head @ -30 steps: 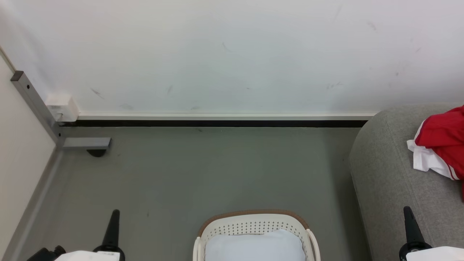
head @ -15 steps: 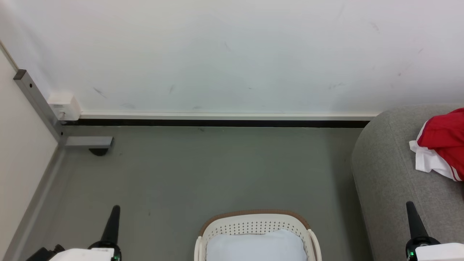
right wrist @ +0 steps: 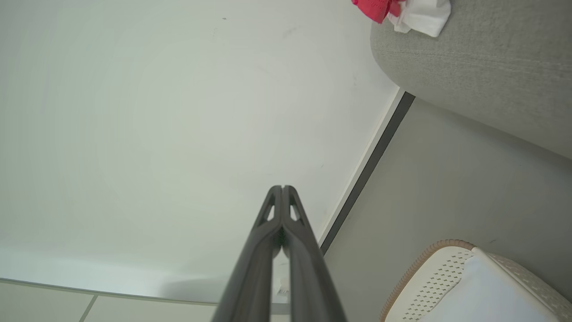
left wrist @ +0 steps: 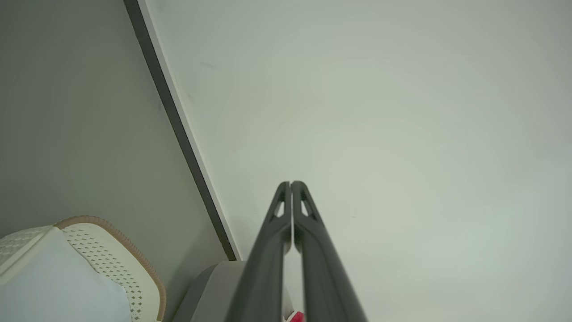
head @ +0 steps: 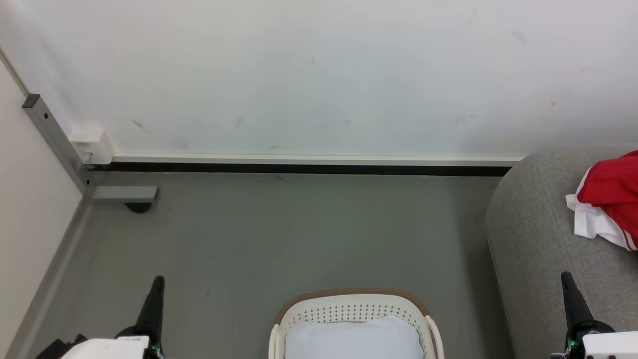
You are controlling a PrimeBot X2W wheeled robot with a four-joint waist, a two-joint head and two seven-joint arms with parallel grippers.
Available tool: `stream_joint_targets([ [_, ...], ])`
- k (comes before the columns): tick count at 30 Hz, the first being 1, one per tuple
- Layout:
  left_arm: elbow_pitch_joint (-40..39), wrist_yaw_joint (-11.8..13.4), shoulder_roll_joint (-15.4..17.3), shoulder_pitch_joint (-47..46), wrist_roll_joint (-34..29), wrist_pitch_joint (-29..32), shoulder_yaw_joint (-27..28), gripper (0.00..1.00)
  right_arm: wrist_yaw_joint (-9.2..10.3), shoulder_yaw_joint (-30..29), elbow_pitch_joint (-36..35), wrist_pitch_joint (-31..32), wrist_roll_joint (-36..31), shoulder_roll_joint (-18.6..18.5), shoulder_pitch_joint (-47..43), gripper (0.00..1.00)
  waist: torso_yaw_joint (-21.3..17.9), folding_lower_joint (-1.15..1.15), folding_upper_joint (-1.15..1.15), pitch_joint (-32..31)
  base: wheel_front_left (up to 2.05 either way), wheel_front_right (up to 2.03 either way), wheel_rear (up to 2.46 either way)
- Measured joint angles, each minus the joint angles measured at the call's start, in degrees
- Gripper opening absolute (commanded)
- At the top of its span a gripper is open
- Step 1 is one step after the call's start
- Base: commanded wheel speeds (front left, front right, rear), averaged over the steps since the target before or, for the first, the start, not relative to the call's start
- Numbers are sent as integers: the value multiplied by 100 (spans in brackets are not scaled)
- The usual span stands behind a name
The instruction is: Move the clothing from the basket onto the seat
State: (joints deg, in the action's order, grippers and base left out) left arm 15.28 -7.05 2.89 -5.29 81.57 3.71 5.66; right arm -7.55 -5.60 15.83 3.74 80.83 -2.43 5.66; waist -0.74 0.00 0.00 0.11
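Flanking the basket (head: 349, 313) with its pad (head: 354, 341), left tool (left wrist: 291, 184) and right tool (right wrist: 283, 188) are closed.

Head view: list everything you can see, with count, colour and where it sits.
clothing: one heap, red and white, on the seat, right edge.
seat: one, grey, right.
basket: one, cream with brown rim, bottom centre.
pad: one, pale white, inside the basket.
metal post: one, grey, left corner.
left fingers: one pair, dark, lower left.
right fingers: one pair, dark, lower right.
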Motion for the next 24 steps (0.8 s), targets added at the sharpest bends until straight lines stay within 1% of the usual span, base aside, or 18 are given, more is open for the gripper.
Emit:
stream_joint_targets([
  [24,-104,-24,-8,-59,967,259,78,0,0,-75,-152,261,1023,-16,14,0,67,0,0,7,0,0,0],
])
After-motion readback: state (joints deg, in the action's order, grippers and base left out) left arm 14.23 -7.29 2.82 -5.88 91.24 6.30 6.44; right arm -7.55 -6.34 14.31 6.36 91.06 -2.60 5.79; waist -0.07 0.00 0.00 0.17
